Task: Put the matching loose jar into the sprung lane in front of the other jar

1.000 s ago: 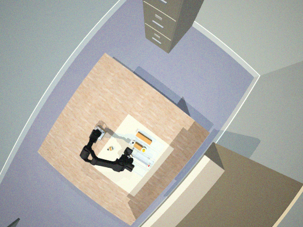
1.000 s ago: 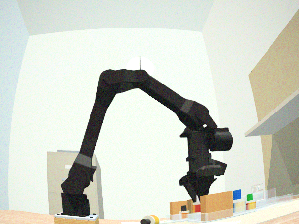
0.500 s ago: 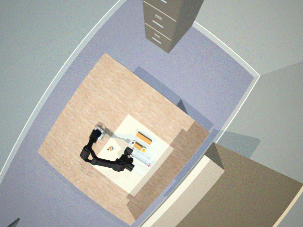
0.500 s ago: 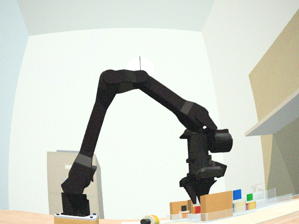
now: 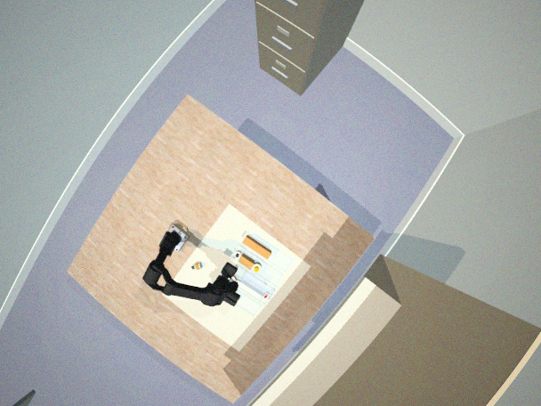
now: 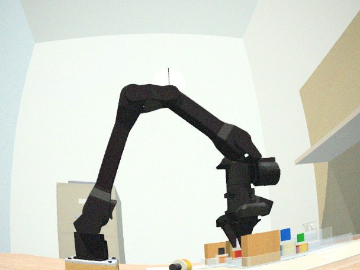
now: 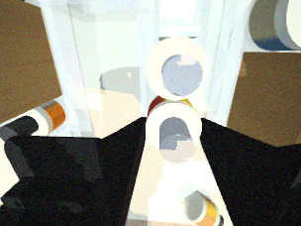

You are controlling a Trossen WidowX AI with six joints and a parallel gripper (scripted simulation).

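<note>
My gripper (image 6: pixel 237 246) (image 7: pixel 171 122) points down and is shut on a round jar (image 7: pixel 173 115) with a white top and grey centre. A red label shows at the fingertips in the exterior view. A second white-topped jar (image 7: pixel 181 74) stands in the clear-walled lane (image 5: pixel 251 285) just beyond the held one; their tops overlap or nearly touch in the wrist view. A red and yellow band shows between the two tops; whose it is cannot be told. The held jar's base, the front stop and the pusher plate are hidden or too unclear to make out.
A black-capped orange jar (image 6: pixel 222 256) (image 7: pixel 25 125) stands left in the wrist view. Another jar (image 5: pixel 197 265) (image 6: pixel 180 264) (image 7: pixel 203 208) lies on its side nearby. Brown blocks (image 5: pixel 256 247) (image 6: pixel 260 248) (image 7: pixel 262 99) flank the lanes. Blue-capped (image 6: pixel 285 234) and green-capped (image 6: pixel 300 237) jars stand farther off.
</note>
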